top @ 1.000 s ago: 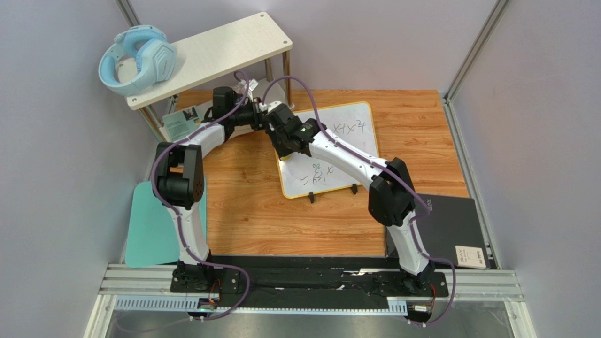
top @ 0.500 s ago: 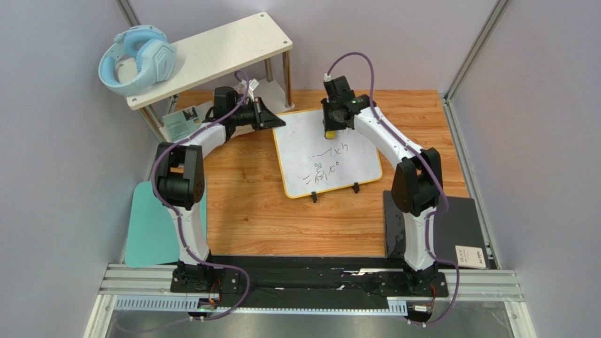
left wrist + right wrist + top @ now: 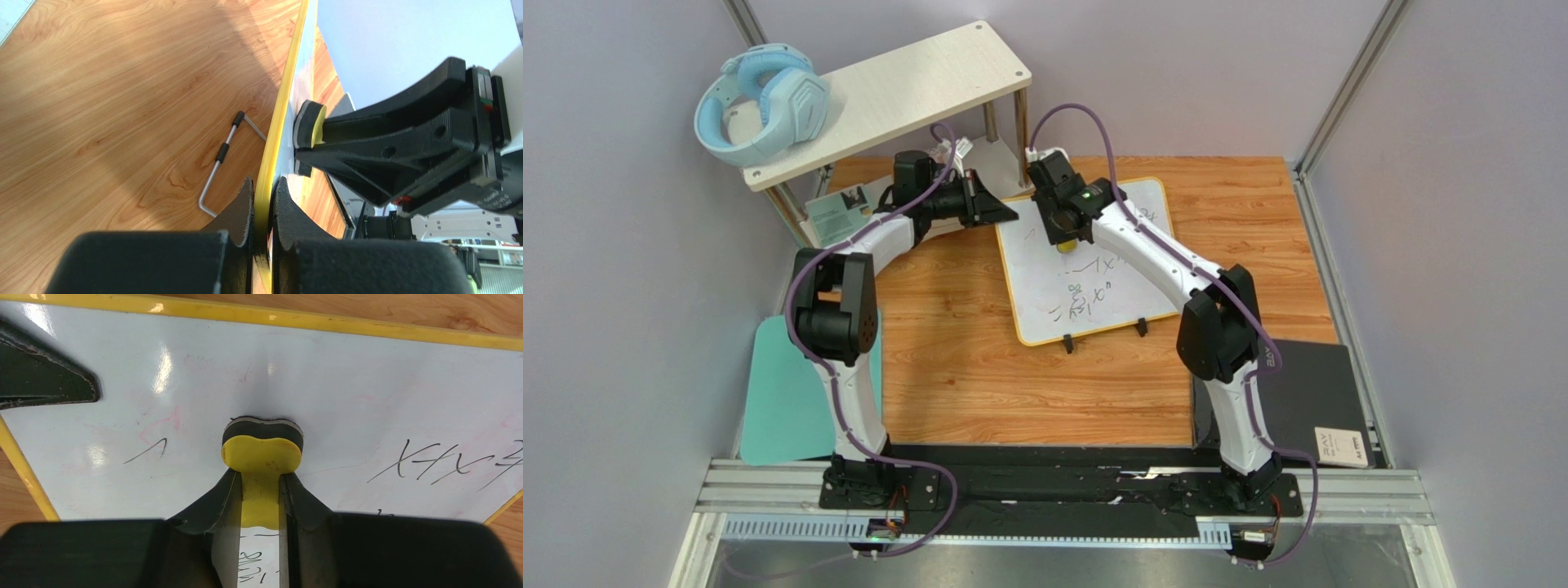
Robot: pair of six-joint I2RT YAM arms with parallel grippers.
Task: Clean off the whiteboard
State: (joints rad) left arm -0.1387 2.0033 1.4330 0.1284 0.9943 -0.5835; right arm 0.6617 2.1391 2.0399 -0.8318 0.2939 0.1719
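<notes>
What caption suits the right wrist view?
Right hand holds a yellow eraser against the whiteboard, with handwriting to its right.

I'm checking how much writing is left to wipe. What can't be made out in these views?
1. Top external: the right arm covers part of the whiteboard; the visible marks are too small to read.
2. Right wrist: the right gripper and its eraser hide the lower marks; the right-hand writing runs off the frame.
3. Left wrist: the left gripper holds the whiteboard nearly edge-on, so no writing shows.
</notes>
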